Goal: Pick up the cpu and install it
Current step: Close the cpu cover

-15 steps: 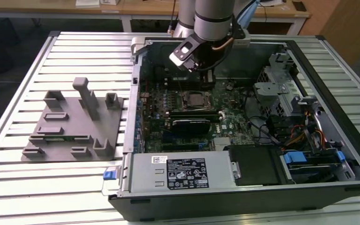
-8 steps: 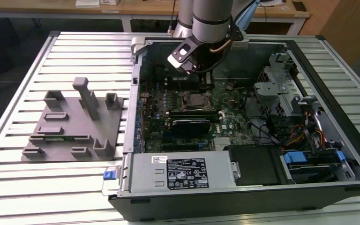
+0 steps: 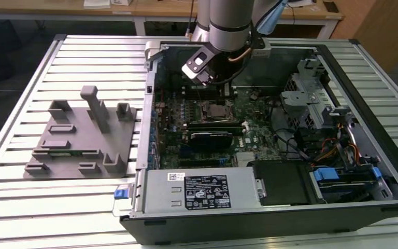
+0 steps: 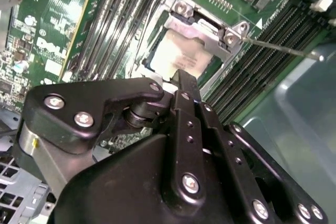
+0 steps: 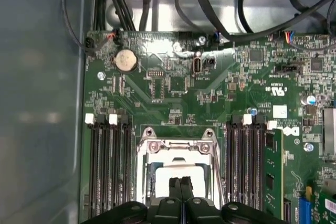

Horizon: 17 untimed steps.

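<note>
The cpu (image 4: 176, 56) is a pale silver square lying flat inside the open metal socket frame (image 4: 210, 30) on the green motherboard. It also shows in the first wrist view, cpu (image 5: 157, 174), under the frame's hinge end (image 5: 178, 144). My gripper (image 4: 182, 76) hangs right over the chip's edge with its two black fingers pressed together and nothing between them; in the first wrist view the gripper (image 5: 181, 182) covers the chip's middle. In the exterior view the gripper (image 3: 224, 93) reaches down into the open computer case, just above the socket (image 3: 216, 110).
The socket's thin lever (image 4: 278, 46) sticks out sideways. Memory slots flank the socket, one with a stick (image 5: 273, 166) in it. The case wall (image 5: 37, 103) stands close by. A grey fixture block (image 3: 81, 137) sits at the exterior view's left; the power supply (image 3: 199, 189) lies nearer.
</note>
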Motion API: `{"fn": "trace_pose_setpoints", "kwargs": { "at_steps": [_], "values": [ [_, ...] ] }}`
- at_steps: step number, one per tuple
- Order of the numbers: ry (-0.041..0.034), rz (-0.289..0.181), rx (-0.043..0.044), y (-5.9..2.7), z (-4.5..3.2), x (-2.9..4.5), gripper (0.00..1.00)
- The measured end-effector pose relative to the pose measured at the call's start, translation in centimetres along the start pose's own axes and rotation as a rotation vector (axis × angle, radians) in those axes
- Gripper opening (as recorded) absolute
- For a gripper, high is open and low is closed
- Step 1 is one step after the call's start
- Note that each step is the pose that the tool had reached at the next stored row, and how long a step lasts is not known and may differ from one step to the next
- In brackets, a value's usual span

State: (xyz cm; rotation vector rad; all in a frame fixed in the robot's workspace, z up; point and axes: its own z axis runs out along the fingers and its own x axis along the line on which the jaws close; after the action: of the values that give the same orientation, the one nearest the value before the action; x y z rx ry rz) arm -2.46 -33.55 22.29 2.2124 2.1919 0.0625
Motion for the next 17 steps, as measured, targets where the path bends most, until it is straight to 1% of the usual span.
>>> {"fn": "trace_pose_setpoints", "kwargs": {
  "at_steps": [5, 7, 12, 14, 17],
  "values": [
    [-0.0001, 0.000, 0.0001, -0.33, 0.61, -0.18, 0.11],
    [-0.0002, 0.000, 0.0002, -0.52, 0.64, -0.19, 0.11],
    [-0.0003, -0.001, 0.0001, -0.53, 0.65, -0.18, 0.11],
    [0.0007, -0.017, 0.0002, -0.53, 0.65, -0.18, 0.11],
    [0.0029, -0.064, 0.0007, -0.53, 0.65, -0.18, 0.11]
  ]
}}
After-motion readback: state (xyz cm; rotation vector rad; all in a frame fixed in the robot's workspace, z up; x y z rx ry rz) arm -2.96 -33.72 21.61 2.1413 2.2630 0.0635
